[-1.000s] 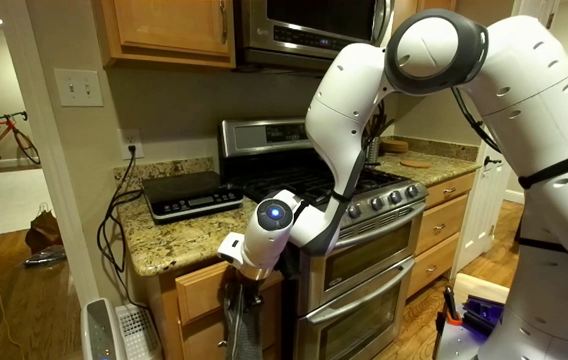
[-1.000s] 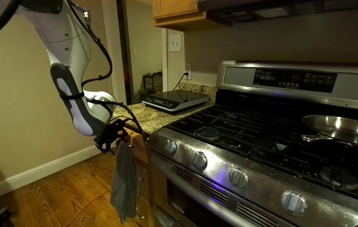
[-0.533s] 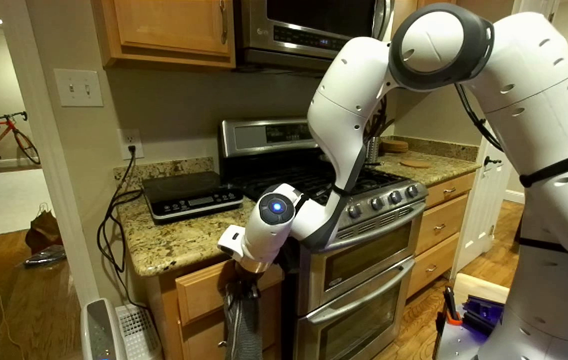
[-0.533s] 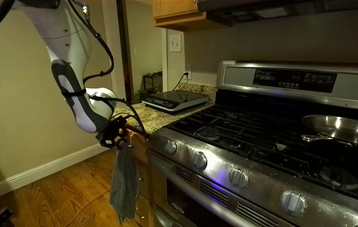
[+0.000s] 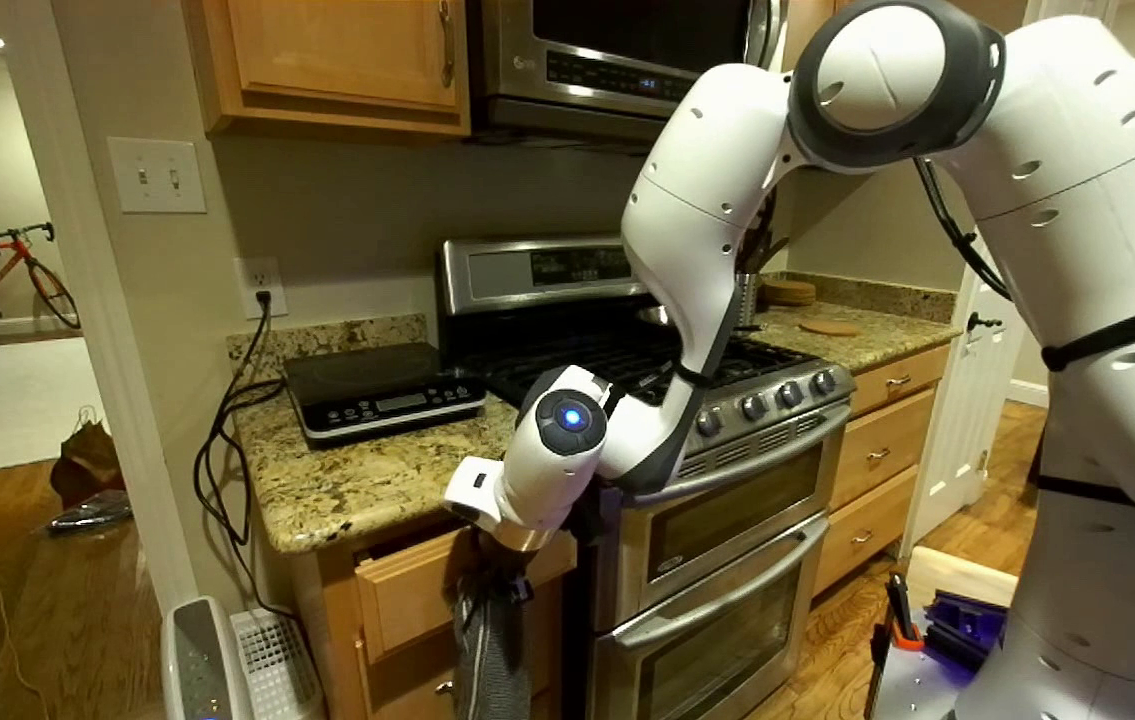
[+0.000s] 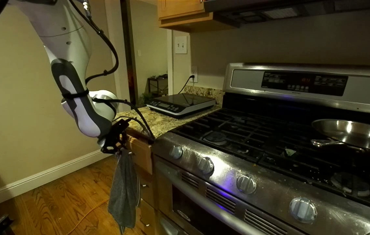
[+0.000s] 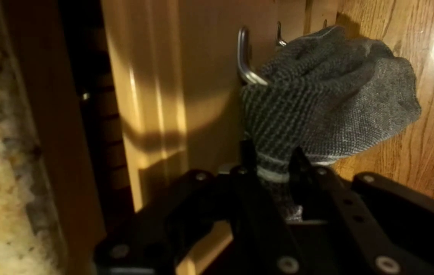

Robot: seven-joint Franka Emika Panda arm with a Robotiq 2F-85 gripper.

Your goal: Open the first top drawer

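The first top drawer (image 5: 407, 605), a flat honey-oak front, stands a little way out of its cabinet. In the wrist view a dark gap shows behind the drawer front (image 7: 201, 57), with slotted wooden dividers (image 7: 114, 156) inside. A grey towel (image 7: 339, 99) hangs over the drawer's metal handle (image 7: 244, 57). My gripper (image 7: 273, 154) is shut on the towel close to the front, one finger on each side of the cloth. Whether the handle's bar lies inside the grip is hidden by the towel. In an exterior view the gripper (image 6: 118, 148) is at the drawer's outer face.
The steel range (image 6: 217, 195) adjoins the drawer cabinet. Above the drawer juts the granite counter (image 5: 357, 500), carrying a black induction cooktop (image 5: 387, 390). Another oak drawer or door (image 5: 407, 690) with a handle sits below. A white appliance (image 5: 202, 660) stands beside the cabinet.
The gripper has closed on the towel. The drawer front has come outward slightly, widening a gap under the counter. The towel has shifted along.
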